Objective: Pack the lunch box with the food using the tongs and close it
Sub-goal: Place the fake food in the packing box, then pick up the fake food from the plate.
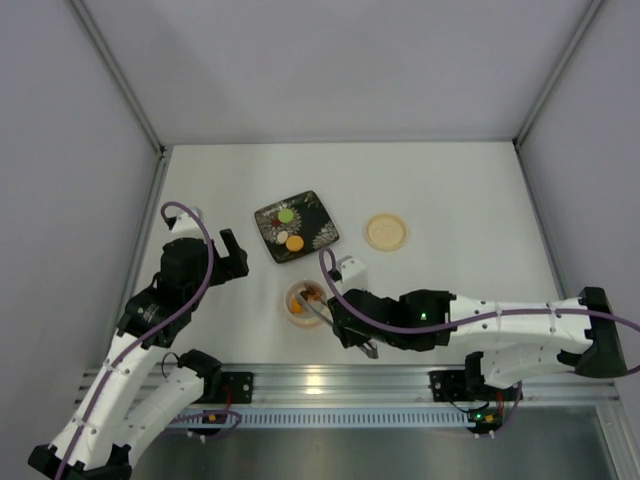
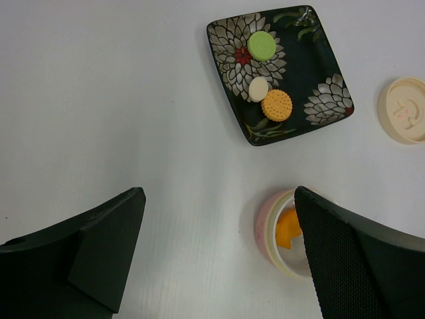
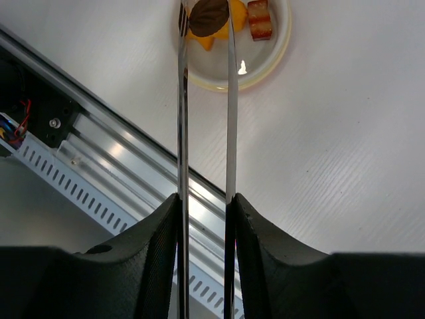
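Observation:
The lunch box [image 1: 293, 310] stands open near the table's front edge, with orange and red-brown food [image 3: 259, 18] inside. My right gripper [image 1: 340, 322] is shut on the tongs [image 3: 230, 119]. The tong tips hold a dark brown piece [image 3: 209, 16] over the lunch box [image 3: 265, 76]. The black floral plate [image 2: 312, 60] carries a green piece [image 2: 261, 45], a white piece [image 2: 258, 89] and an orange biscuit [image 2: 276, 105]. The cream lid [image 1: 385, 231] lies right of the plate. My left gripper [image 2: 218, 199] hangs open and holds nothing, left of the lunch box [image 2: 262, 229].
An aluminium rail [image 1: 320, 380] runs along the near edge, close to the right gripper [image 3: 202, 199]. Grey enclosure walls close in the table on the left, the right and the far side.

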{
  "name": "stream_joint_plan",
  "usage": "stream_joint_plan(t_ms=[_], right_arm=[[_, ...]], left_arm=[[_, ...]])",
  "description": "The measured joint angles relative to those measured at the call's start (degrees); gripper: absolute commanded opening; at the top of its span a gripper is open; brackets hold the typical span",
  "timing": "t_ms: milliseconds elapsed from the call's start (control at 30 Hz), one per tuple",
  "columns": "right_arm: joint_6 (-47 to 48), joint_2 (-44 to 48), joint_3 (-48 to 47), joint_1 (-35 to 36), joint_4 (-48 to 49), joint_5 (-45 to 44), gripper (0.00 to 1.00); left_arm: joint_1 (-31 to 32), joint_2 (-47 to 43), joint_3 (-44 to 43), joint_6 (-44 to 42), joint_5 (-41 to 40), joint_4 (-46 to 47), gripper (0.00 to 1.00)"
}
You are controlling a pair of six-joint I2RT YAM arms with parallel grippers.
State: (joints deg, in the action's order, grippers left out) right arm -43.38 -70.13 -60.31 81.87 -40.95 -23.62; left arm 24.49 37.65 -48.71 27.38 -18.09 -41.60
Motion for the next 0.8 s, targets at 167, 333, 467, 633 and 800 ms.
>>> stream_joint_plan(t_ms=[167, 333, 467, 633, 800], right_arm=[[-0.3, 0.0, 0.0, 0.3, -0.3, -0.3, 0.38], [-0.4, 0.1, 0.0, 0.6, -0.5, -0.6, 0.39], [-0.3, 0.5, 0.0, 0.6, -0.6, -0.8, 0.4], [0.3, 0.5, -0.6, 0.6, -1.2, -2.5, 0.44], [4.5, -1.8, -6.0, -3.3, -1.6, -2.0, 0.44]], left_arm=[[0.0, 0.0, 0.0, 0.0, 0.0, 0.0, 0.99], [0.0, 0.0, 0.0, 0.0, 0.0, 0.0, 0.99], [0.0, 0.0, 0.0, 0.0, 0.0, 0.0, 0.99], [0.0, 0.0, 0.0, 0.0, 0.0, 0.0, 0.99], [0.0, 0.0, 0.0, 0.0, 0.0, 0.0, 0.99]])
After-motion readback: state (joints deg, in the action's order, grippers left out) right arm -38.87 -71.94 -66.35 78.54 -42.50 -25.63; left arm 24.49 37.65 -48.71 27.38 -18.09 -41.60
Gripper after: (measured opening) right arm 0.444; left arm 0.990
